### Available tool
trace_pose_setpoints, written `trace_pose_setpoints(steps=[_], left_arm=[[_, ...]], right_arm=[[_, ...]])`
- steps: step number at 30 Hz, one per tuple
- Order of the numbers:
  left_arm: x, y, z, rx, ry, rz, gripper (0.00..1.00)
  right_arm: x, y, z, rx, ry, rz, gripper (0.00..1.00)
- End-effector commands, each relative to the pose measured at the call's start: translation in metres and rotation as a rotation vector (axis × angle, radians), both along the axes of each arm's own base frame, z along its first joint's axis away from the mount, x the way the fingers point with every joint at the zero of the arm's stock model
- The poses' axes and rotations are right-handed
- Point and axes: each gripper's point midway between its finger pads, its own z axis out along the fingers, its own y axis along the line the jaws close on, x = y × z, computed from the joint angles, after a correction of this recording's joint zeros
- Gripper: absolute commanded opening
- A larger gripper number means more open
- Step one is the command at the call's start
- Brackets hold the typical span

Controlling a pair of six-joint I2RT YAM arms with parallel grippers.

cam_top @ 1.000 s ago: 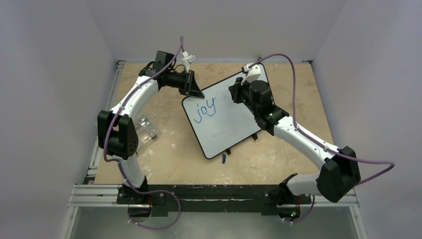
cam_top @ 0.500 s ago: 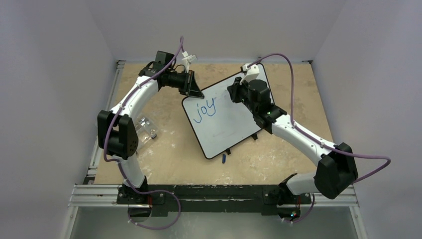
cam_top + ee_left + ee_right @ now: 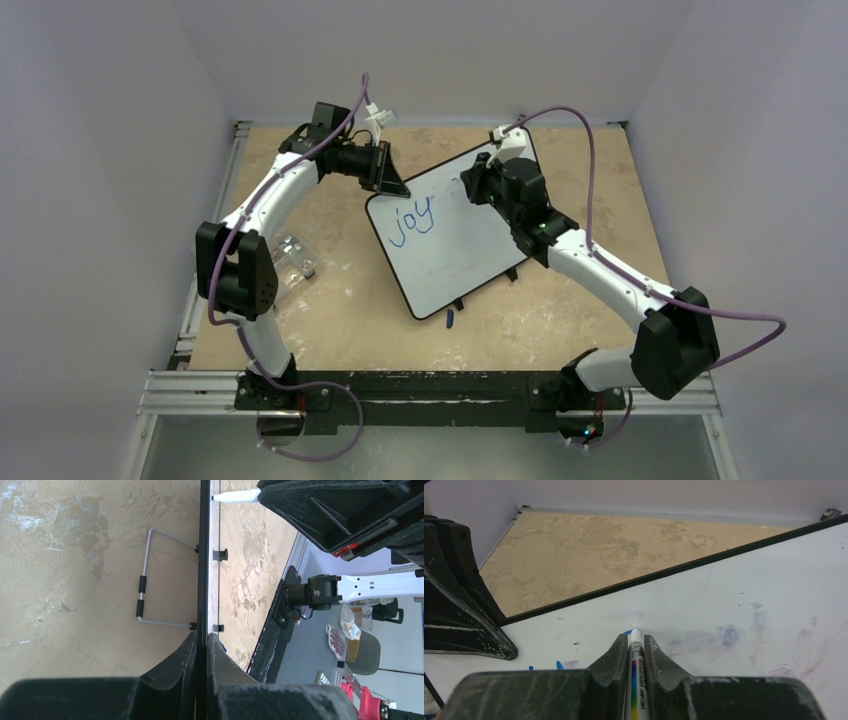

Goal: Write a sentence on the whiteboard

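Two arms share the work at a board (image 3: 450, 265) that sits skewed in the middle of the table (image 3: 330, 310), propped on a wire stand (image 3: 142, 587). The left tool (image 3: 392, 185) is clamped narrow on the board's far-left corner, the thin black frame pinched between its fingers. The right tool (image 3: 631, 642) grips a marker (image 3: 634, 680) tight, tip pointed forward and down at the white surface; whether the tip touches cannot be told. Of the sentence (image 3: 412, 220) only "joy" and a short stroke at the marker tip show, in blue, on the upper line. The marker tip lies just to the right of that word and on the same line, with bare board beyond it. The board's long axis runs from left toward the far right in the top view, and the writing follows it. The next strokes therefore look to call for the right arm to travel along that axis, away from "joy" and toward the far-right corner. The right arm is nearer that bare stretch; the left, at the opposite corner, appears set to steady the board. Faint purple smudges (image 3: 774, 645) mark the surface ahead of the tip. A small blue cap (image 3: 449, 318) lies on the table just off the board's near edge.
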Motion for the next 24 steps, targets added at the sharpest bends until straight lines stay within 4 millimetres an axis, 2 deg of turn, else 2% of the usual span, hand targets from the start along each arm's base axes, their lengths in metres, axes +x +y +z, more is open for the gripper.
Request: trace_pose_setpoints(steps=[1,7,13,24], left_arm=[[-0.004,-0.004,0.035,-0.037,-0.133,-0.028,0.0],[-0.004,-0.004,0.037,-0.039,-0.138,-0.026,0.0],[-0.004,-0.003,0.038,-0.038,-0.138,-0.023,0.0],[-0.004,-0.003,0.041,-0.037,-0.15,-0.019,0.0]], right_arm=[[-0.001,0.001,0.012,0.035,-0.016,0.005,0.0],[-0.013,0.004,0.003,0.06,0.011,0.042,0.0],[-0.022,0.006,-0.013,0.072,0.054,0.066,0.0],[-0.038,-0.001,-0.03,0.089,0.087,0.069,0.0]])
